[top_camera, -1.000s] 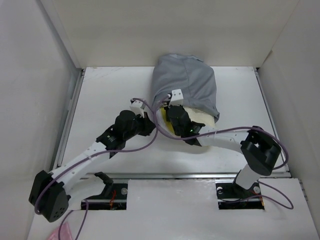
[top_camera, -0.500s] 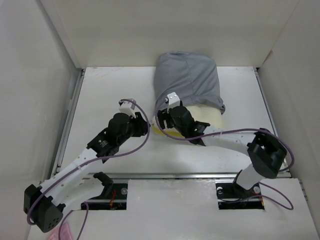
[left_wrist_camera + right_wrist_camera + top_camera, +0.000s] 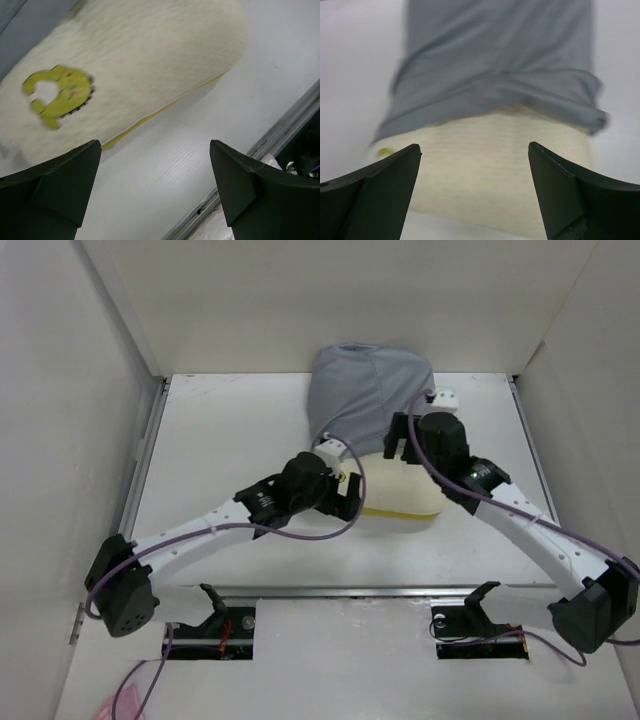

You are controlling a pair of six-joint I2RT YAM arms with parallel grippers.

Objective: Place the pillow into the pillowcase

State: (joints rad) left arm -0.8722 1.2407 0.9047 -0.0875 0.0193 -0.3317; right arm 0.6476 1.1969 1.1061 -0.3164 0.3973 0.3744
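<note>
The grey pillowcase [image 3: 368,390] lies at the back of the table and covers the far part of the cream pillow [image 3: 403,490]. The pillow's near end sticks out, showing its yellow edge [image 3: 385,512]. My left gripper [image 3: 347,493] is open at the pillow's near left corner, holding nothing. In the left wrist view the pillow [image 3: 150,60] and its yellow tag [image 3: 59,93] lie ahead of the gripper [image 3: 155,182], with bare table between the fingers. My right gripper [image 3: 402,438] hovers open over the case's hem. In the right wrist view the pillowcase [image 3: 495,65] and pillow [image 3: 495,160] lie ahead of the gripper [image 3: 475,187].
White walls [image 3: 80,440] enclose the table on the left, back and right. A metal rail [image 3: 350,590] runs along the near edge, with the arm bases in cutouts in front of it. The rail [image 3: 280,145] also shows in the left wrist view.
Both grippers have opened and let go of the cloth. The left arm moved right to the pillow's near left corner. The right arm swung back and right, to over the case's hem.
</note>
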